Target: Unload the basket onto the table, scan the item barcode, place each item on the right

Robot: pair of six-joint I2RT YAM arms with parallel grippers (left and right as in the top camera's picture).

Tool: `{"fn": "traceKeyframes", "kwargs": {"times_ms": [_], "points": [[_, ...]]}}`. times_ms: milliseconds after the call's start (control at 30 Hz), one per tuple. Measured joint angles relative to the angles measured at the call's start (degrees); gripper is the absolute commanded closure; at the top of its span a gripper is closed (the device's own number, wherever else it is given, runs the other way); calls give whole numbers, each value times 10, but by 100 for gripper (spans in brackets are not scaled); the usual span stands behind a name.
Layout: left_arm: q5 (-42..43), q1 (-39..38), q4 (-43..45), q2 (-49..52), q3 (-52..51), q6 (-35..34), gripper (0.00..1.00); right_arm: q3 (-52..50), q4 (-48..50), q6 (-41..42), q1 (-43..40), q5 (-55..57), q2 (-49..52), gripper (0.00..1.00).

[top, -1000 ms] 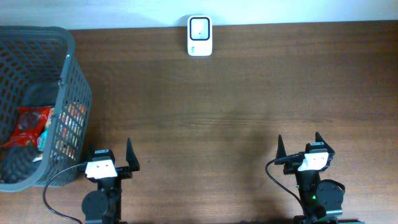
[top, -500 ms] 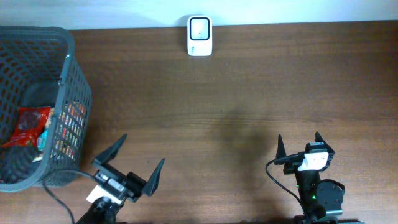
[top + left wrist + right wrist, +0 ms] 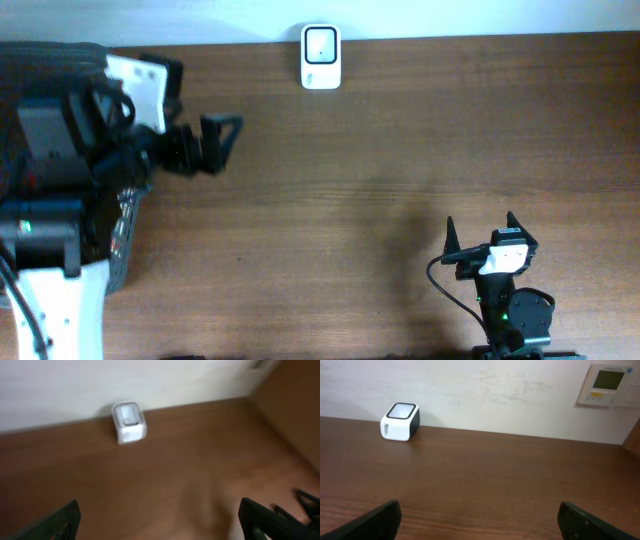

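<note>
Scanner [image 3: 321,58] stands on the desk [image 3: 400,150] by the wall [image 3: 495,390], well ahead of the left jaws and the right jaws (both pairs spread wide, gripping nothing).

The scanner [image 3: 321,58] stands on the table [image 3: 400,150] at its far edge, near the middle, just before the wall [image 3: 470,390]. The basket [image 3: 125,215] sits at the table's left end, largely hidden under the left arm [image 3: 50,150]; the left gripper [image 3: 205,147] hangs just right of the basket's rim, left of the scanner. The right gripper [image 3: 481,235] sits at the near right, well apart from both. A wall panel [image 3: 609,385] hangs on the wall, far right of the scanner
</note>
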Motion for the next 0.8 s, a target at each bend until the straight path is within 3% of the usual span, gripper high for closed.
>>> {"fn": "traceKeyframes", "kwargs": {"times_ms": [100,167,233,333,467,600,800], "points": [[-207,53,-68,109,206,-51,1,0,0,0,0,0,0,2],[-240,152,-95,161,293,-80,1,0,0,0,0,0,0,2],[-269,294,-94,192,307,-115,1,0,0,0,0,0,-1,2],[-281,384,-180,207,310,-128,3,0,0,0,0,0,0,2],[-283,386,-242,285,248,-123,4,0,0,0,0,0,0,2],[-283,369,-254,353,178,-79,7,0,0,0,0,0,0,2],[-288,348,-243,421,59,-67,6,0,0,0,0,0,0,2]]}}
